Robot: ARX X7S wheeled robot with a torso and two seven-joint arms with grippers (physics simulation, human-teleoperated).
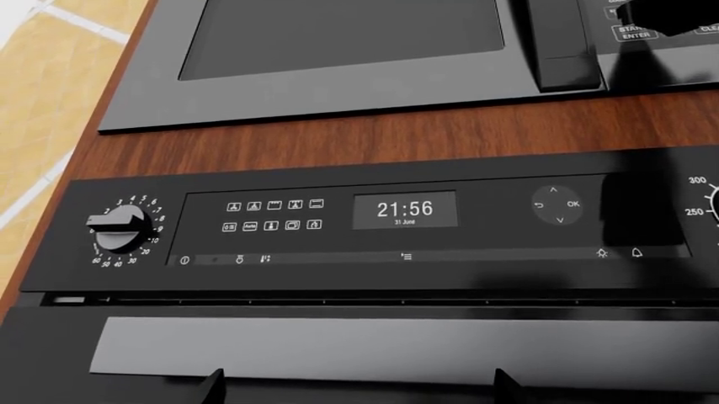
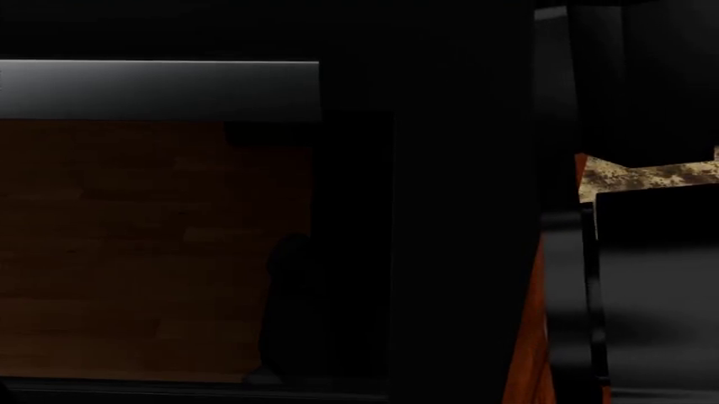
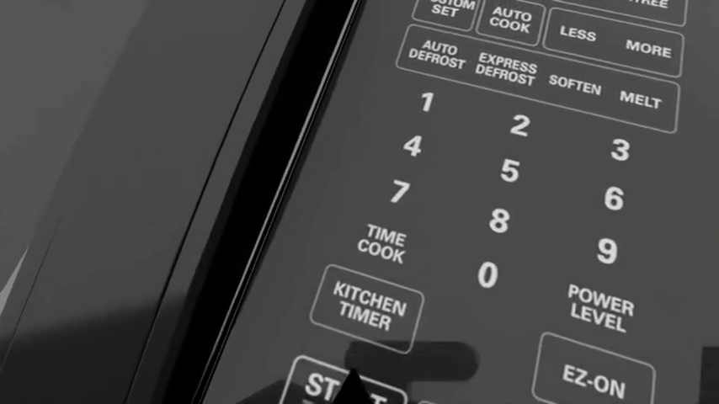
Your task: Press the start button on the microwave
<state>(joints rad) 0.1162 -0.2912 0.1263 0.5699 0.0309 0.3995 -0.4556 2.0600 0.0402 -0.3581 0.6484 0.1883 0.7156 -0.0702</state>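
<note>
Glossy black microwave [image 3: 168, 168], set above a black oven [image 1: 382, 227] whose display reads "21:56", bears white keypad legends: TIME COOK, KITCHEN TIMER, POWER LEVEL, EZ-ON. Dark gripper tip [image 3: 355, 385] overlaps the START key [image 3: 337, 387]; grip state indiscernible.

The start button [image 3: 343, 389] is cut off by the frame edge, lettering partly hidden.

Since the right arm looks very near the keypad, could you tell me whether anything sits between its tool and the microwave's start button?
Nothing visible does. In the right wrist view, a dark tool tip shows directly over the outlined white-lettered START button on the glossy black microwave keypad, with no other object between them. Whether it touches cannot be told.
</note>
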